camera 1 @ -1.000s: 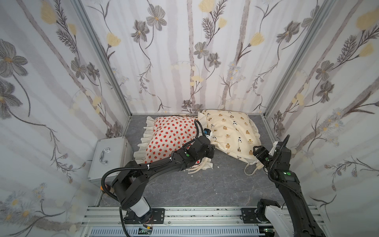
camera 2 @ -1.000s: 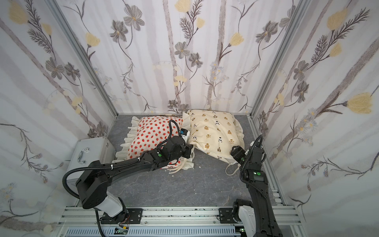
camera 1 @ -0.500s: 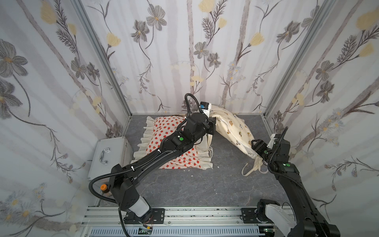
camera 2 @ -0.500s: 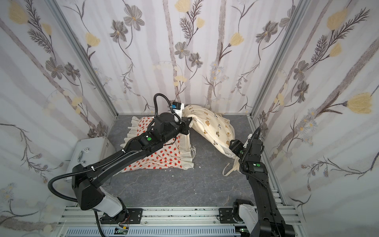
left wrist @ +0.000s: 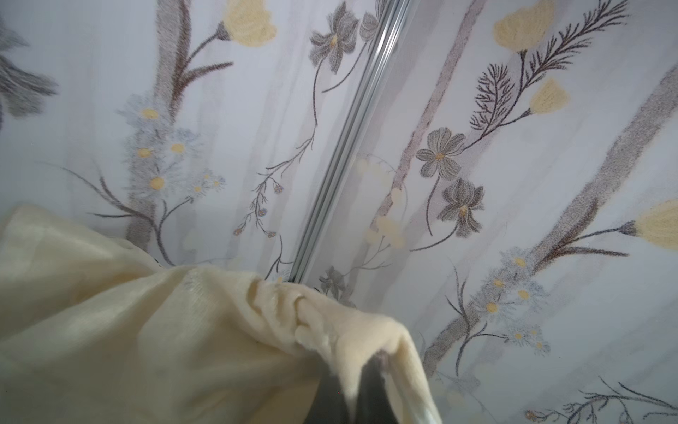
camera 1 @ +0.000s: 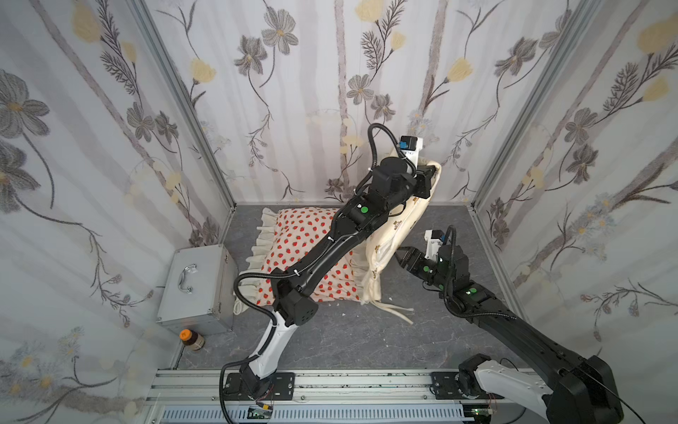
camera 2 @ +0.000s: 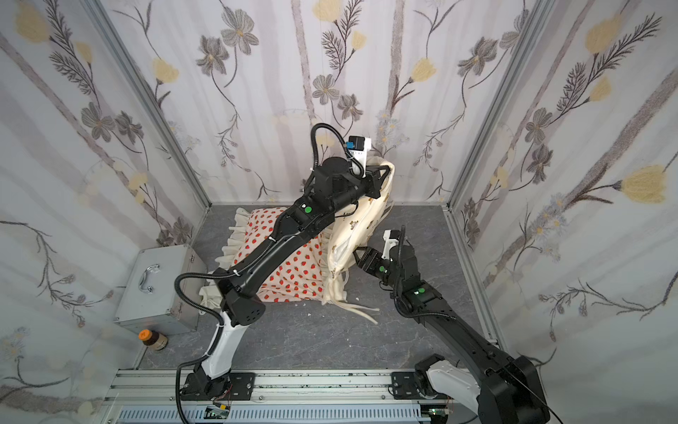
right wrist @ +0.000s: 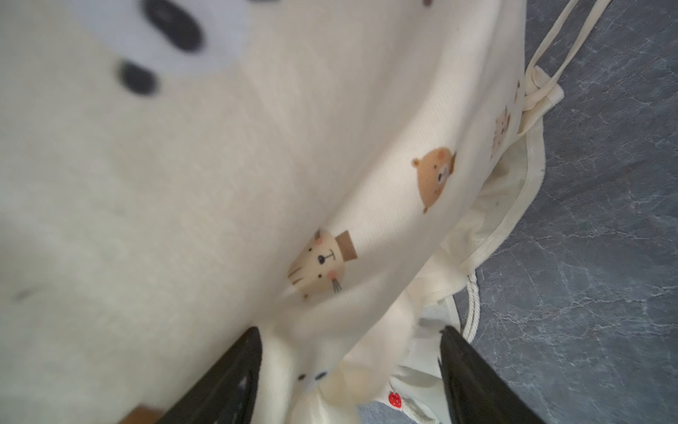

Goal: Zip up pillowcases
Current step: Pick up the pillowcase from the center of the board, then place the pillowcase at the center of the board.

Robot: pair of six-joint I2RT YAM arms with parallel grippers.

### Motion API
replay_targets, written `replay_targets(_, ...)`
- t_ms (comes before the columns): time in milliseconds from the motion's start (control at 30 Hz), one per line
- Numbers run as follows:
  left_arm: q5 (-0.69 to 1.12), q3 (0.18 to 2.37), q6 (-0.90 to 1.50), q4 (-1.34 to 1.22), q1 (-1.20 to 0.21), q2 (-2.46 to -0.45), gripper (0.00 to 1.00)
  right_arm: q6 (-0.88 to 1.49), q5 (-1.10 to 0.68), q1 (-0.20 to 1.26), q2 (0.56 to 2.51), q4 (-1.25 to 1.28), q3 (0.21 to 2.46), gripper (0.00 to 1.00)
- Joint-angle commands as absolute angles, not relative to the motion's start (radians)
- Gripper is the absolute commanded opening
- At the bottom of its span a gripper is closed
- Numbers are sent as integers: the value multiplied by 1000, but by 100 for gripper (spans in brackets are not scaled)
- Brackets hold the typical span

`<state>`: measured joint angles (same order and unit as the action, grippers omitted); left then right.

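Foreground: showing a small brown bottle point(camera 1: 192, 339) with an orange cap, standing on the grey floor point(camera 1: 348, 337) just beside the near corner of the silver case point(camera 1: 198, 282). Reaching in low from the near rail with the right gripper point(camera 1: 400, 255), spreading its fingers point(right wrist: 227, 374) wide on either side of a loose fold at the lower part of the bear pillowcase point(camera 1: 407, 220), not clamping it. Further back, reaching over the strawberry pillowcase point(camera 1: 297, 235) with the left arm; lying flat on the floor, that one, ruffles spreading toward the silver case. Holding the bear pillowcase upright against the right-hand edge of the strawberry one, lower corner and ties point(camera 1: 396, 310) trailing on the floor. Farthest and highest, by the back wall, pinching the cream top edge of the bear pillowcase with the left gripper point(camera 1: 431, 175), pressing its dark fingers point(left wrist: 372, 400) together on the cloth.
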<state>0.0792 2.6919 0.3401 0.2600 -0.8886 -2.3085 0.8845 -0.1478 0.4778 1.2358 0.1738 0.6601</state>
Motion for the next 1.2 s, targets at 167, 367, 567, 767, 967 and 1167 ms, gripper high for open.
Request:
replay_targets(167,218,2642,420,386,-929,-2408,0,985,-67,430,1207,281,511,76)
replay_targets(367,282,2573,380,406,-975,-2350,54,997,-28,408,1135,275,410,78)
replay_targets(567,160,2394,282,531,-966,-2161,75,976,-46,393,1164,267,381,78)
replay_targets(767,125,1737,190,288,-930,-1810,81,957,-66,376,1152,254,333,78)
replay_targets(967,92,1305,121,156,-904,-1569,81,937,-81,373,1137,224,326,78)
replay_targets(1167,152,1042,108,50,-905,-1459,82,919,-98,374,1140,194,336,78)
